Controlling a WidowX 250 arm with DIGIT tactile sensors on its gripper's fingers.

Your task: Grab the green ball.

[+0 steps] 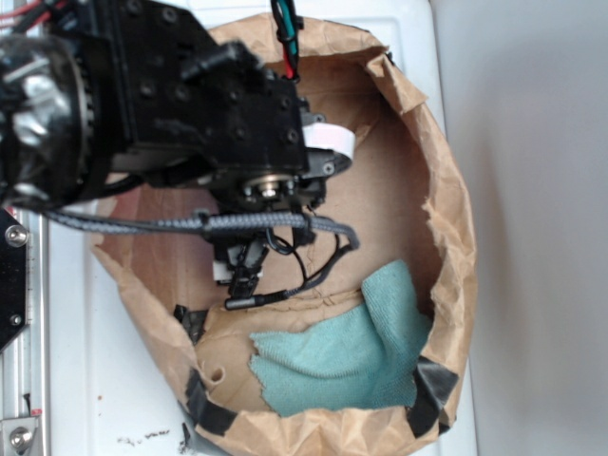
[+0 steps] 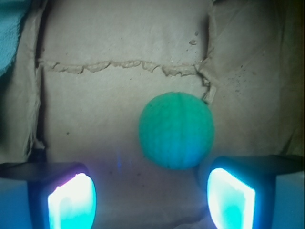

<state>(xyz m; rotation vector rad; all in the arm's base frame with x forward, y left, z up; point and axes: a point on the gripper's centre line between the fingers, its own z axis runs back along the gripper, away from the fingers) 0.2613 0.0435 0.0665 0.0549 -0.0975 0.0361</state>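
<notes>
In the wrist view the gripper is hanging with its jaws spread wide, nothing between them, and both pads are glowing blue-white at the bottom of the frame. Just beyond the fingertips, the green ball is lying on the flat brown floor of the paper bag, nearer the right pad than the left and touching neither. Beyond the ball a torn paper seam is running across the floor. A corner of the teal cloth is showing at the top left. In the exterior view the black arm is reaching into the bag and hiding the ball, while the cloth is lying bunched against the bag's lower right wall.
</notes>
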